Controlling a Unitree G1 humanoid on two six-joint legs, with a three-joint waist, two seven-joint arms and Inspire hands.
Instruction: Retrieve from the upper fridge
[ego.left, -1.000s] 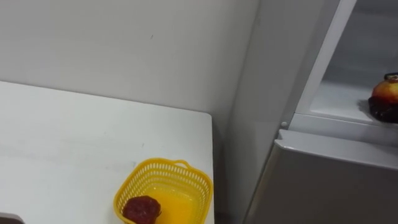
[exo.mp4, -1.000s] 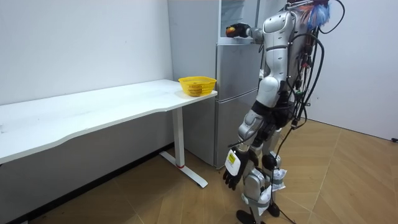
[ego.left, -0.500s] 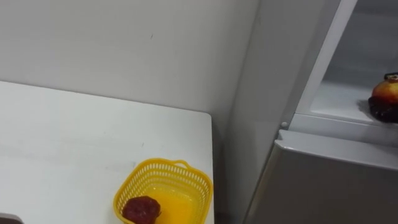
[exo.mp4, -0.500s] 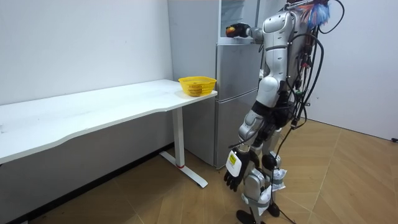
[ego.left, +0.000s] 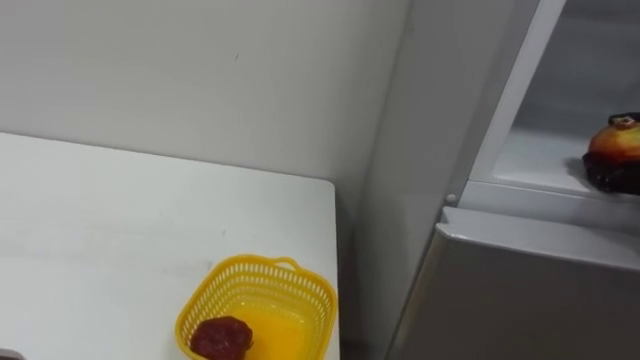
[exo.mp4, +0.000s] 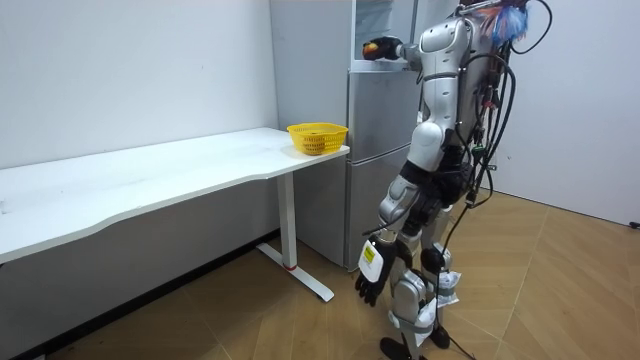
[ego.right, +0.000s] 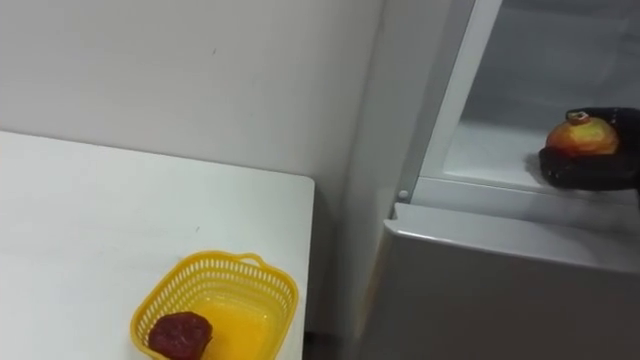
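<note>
Fruit (ego.right: 583, 132) is sitting gripped in the right robot hand (ego.right: 592, 170) inside the fridge (ego.right: 470, 290); next it needs pulling out

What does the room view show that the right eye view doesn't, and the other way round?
The room view adds the robot standing at the fridge, its left hand hanging open by its leg, and the wooden floor. The right eye view adds a dark red item in the yellow basket. Both share the fridge, the white table, the basket and the right hand curled round an orange-red fruit at the upper compartment.
</note>
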